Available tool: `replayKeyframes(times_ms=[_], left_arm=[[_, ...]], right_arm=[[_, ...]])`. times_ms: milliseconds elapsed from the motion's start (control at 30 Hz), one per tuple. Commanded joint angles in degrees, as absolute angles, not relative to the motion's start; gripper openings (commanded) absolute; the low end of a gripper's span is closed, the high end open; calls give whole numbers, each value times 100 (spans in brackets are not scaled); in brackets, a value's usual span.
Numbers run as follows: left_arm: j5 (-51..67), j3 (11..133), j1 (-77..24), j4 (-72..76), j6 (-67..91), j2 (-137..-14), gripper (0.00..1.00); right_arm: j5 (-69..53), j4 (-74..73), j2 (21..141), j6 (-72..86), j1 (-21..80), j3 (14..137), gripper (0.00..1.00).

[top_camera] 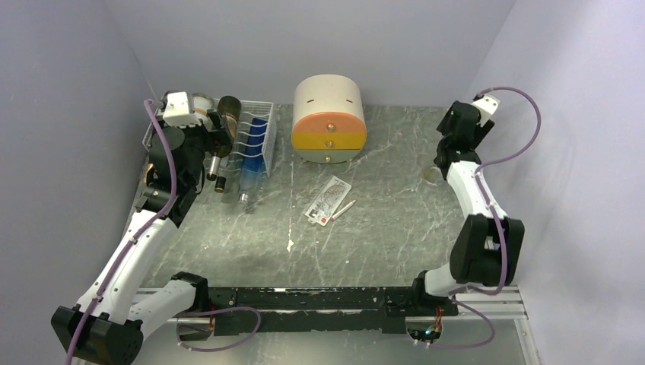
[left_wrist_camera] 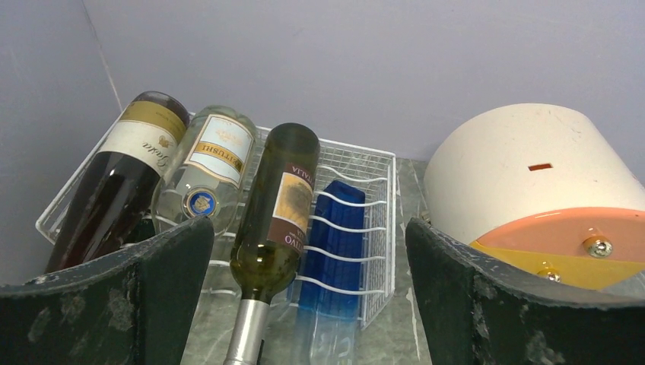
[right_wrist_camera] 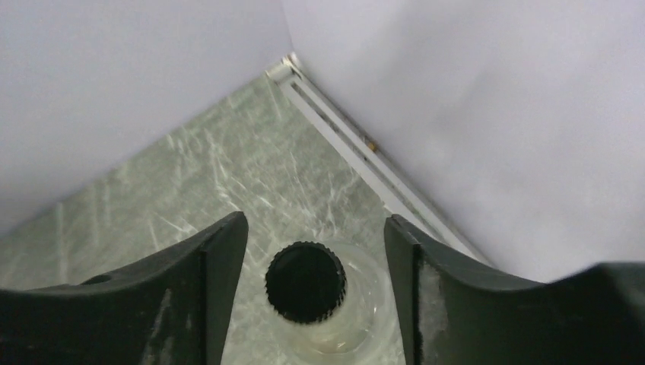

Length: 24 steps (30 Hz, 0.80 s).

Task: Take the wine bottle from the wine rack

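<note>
Watching the left pincer (left_wrist_camera: 308, 228), spread wide and holding nothing, I worry most about crowding. The wine rack (left_wrist_camera: 373, 228), in the middle of the left wrist view, carries three bottles lying side by side and touching: a dark bottle (left_wrist_camera: 129, 175) at the left, a pale bottle (left_wrist_camera: 205, 167) in the middle, and a green bottle (left_wrist_camera: 281, 205) whose silver neck pokes out toward me. A blue bottle (left_wrist_camera: 335, 236) lies under the wavy wires at lower centre. Pulling one could drag its neighbour or slide the light rack, and a wide finger could knock the round cabinet (left_wrist_camera: 525, 175) at the right; its drawers are shut, contents hidden. In the right wrist view the right pincer (right_wrist_camera: 313, 224) stands parted around a clear bottle (right_wrist_camera: 306, 281), upright on the table (right_wrist_camera: 190, 175) at bottom centre, with gaps on both sides of its black cap. I judge this bottle is already off the rack. A careless lift could clip the cap and topple it.
</note>
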State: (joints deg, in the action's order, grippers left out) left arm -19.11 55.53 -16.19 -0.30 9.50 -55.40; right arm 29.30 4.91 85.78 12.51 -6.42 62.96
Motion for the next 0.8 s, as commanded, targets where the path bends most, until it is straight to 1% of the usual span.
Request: replayKeyframes(times_ms=[0,33,67,100,267,400,500,633,767], left_arm=[[-1764,5526,-1573,126,999,-5514,99],[-1777,5520,-1573,129,989,-5525,99],[-1794,5513,-1573,131,978,-5550,99],[-1812,5507,-1573,133,976,-5576,99],[-1796,5495,-1573,123,985,-5652,99],[-1802,5455,-1614,147,958,-5658,99],[-1852,5454,-1691,141,882,-5726,99],[-1818,5536,-1781,28,786,-5960,99],[-1802,5676,-1904,-172,871,-6215,99]], right_arm=[[2658,475,7854,1386,-682,6422,79],[2602,365,7736,1433,-677,6443,85],[2560,221,7606,1504,-678,6469,89],[2497,54,7465,1604,-677,6505,90],[1503,-478,6643,2208,-544,6467,93],[1021,-857,6197,2548,-32,6359,94],[987,-1138,5990,2618,914,6172,95],[912,-1336,5909,2580,2199,5611,96],[623,-1301,5804,2460,3052,4855,98]])
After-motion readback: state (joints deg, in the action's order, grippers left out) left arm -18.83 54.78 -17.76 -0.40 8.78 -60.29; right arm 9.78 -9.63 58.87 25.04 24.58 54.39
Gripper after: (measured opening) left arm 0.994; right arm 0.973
